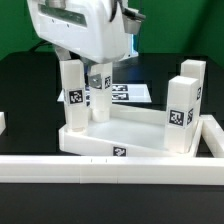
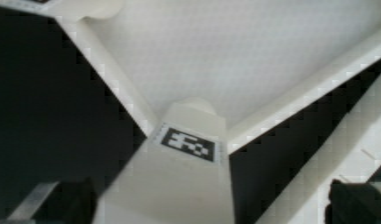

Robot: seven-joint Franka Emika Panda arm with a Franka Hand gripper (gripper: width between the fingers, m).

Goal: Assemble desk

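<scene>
The desk top [image 1: 135, 138] is a white tray with a raised rim, lying in the middle of the table. A white tagged leg [image 1: 100, 98] stands upright in it near its front corner on the exterior view's left. My gripper [image 1: 99, 74] hangs over that leg, open, with one finger on each side of it and not touching it. In the wrist view the same leg [image 2: 169, 185] and its tag [image 2: 190, 143] run between the dark fingertips [image 2: 55, 202], with a gap on both sides. Another leg [image 1: 74, 95] stands upright just to its right. Two more legs [image 1: 183, 110] stand at the right corner.
The marker board [image 1: 128, 93] lies flat behind the tray. A long white rail [image 1: 100, 172] runs across the front of the table. A small white piece [image 1: 2, 122] shows at the left edge. The table is black.
</scene>
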